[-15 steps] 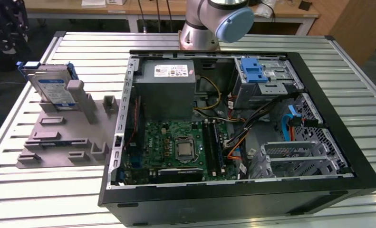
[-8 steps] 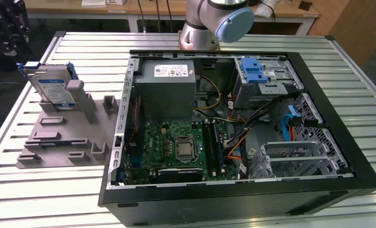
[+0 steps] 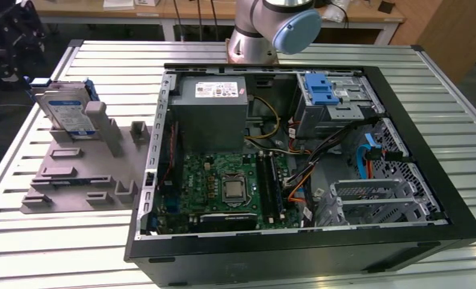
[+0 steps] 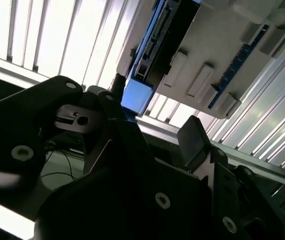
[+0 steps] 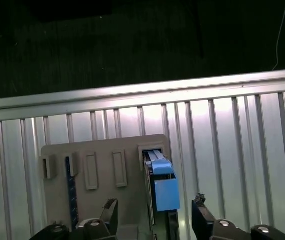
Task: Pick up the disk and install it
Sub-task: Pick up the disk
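The disk, a silver drive with a white-and-blue label in a blue carrier, stands upright on edge in a slot of the grey holder plate at the exterior view's left. In both wrist views I look down on the carrier's blue edge. My gripper hangs above it, open. One black fingertip lies to either side of the disk's edge, apart from it and holding nothing.
The open computer case fills the table's middle, with a grey power-supply box, a motherboard and a drive cage with a blue latch. The arm's base stands behind the case. The ribbed metal table's edge runs just beyond the holder.
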Robot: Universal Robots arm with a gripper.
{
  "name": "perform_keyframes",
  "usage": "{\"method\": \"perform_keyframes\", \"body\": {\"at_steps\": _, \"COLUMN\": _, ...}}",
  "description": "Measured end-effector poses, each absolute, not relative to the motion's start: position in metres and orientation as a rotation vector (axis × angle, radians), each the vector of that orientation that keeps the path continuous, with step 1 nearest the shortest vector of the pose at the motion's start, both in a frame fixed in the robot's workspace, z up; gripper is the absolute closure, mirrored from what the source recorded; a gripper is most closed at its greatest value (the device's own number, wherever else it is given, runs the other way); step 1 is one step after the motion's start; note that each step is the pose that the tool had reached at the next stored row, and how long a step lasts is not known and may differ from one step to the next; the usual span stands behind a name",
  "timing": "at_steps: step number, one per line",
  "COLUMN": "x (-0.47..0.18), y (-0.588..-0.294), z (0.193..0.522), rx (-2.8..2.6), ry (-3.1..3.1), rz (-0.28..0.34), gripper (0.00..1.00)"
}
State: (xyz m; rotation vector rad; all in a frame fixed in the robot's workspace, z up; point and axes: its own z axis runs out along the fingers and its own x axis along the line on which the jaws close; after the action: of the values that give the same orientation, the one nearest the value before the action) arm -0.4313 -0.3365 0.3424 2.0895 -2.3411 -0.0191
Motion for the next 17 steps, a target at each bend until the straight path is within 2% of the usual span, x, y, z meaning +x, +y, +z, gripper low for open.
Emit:
{"method": "perform_keyframes", "body": {"at_steps": 3, "x": -0.431, "y": -0.336, "z": 0.338, "rx": 2.127, "ry": -2.308, "rz": -0.018, "gripper": 0.29}}
{"method": "perform_keyframes", "body": {"at_steps": 4, "x": -0.431, "y": -0.336, "z": 0.337, "rx": 2.141, "ry": -2.295, "rz": -0.018, "gripper": 0.22}}
{"method": "perform_keyframes", "body": {"at_steps": 17, "x": -0.435, "y": -0.333, "z": 0.317, "rx": 2.151, "ry": -2.288, "rz": -0.015, "gripper": 0.22}}
